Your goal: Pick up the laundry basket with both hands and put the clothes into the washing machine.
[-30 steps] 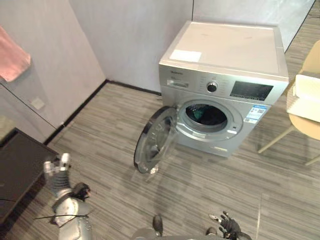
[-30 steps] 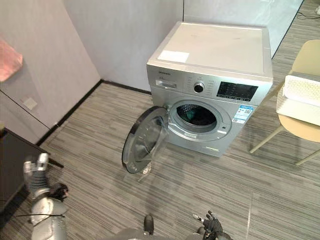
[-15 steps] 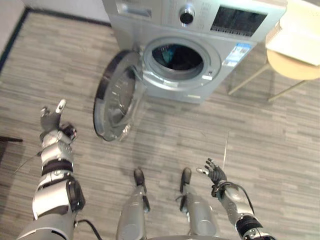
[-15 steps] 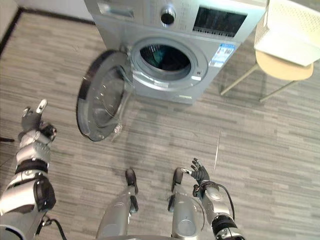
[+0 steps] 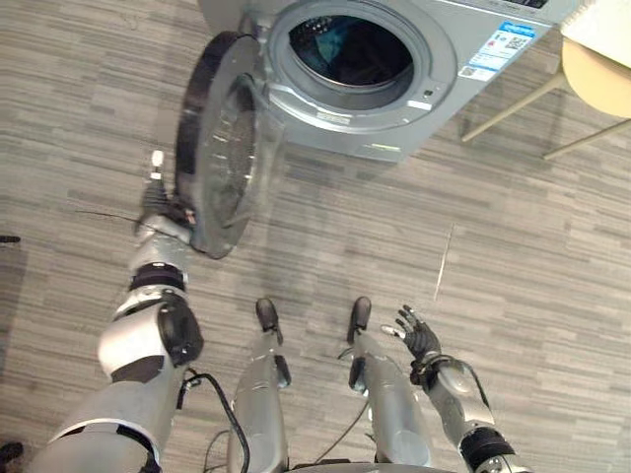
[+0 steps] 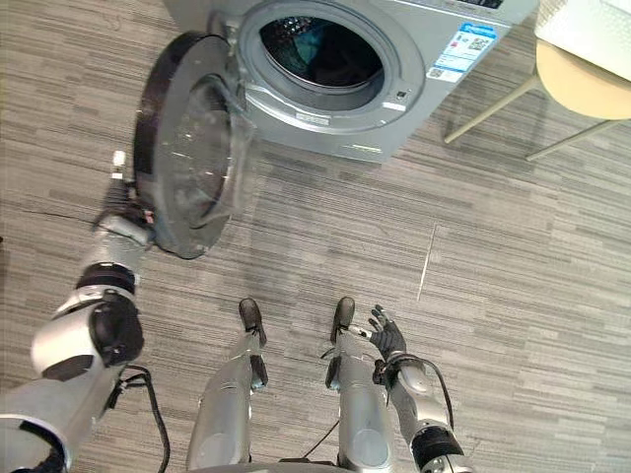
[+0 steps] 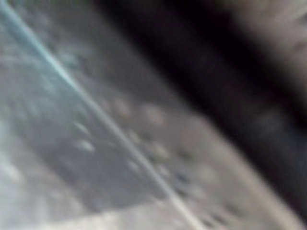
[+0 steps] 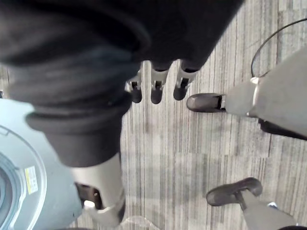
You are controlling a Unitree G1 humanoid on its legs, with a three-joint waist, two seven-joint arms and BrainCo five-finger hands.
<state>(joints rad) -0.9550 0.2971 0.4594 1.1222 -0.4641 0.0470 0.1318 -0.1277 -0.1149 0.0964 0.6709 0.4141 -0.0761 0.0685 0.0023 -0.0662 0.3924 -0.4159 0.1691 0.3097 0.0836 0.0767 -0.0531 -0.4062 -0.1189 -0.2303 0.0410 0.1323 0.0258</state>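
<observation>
Grey plank floor (image 5: 513,246) spreads below you, with the washing machine (image 5: 434,69) at the far edge and its round door (image 6: 182,148) swung wide toward the left. You can see dark and teal clothes (image 6: 315,44) lying inside the drum (image 5: 370,64). The white laundry basket (image 6: 592,20) sits on a beige chair (image 6: 592,84) just right of the machine, well apart from both hands. Your left hand (image 5: 158,207) is raised just beside the door's dark rim with one finger pointing up; you cannot tell whether the rest are curled or straight. Your right hand (image 5: 419,340) hangs low over the floor, fingers spread and straight, holding nothing.
</observation>
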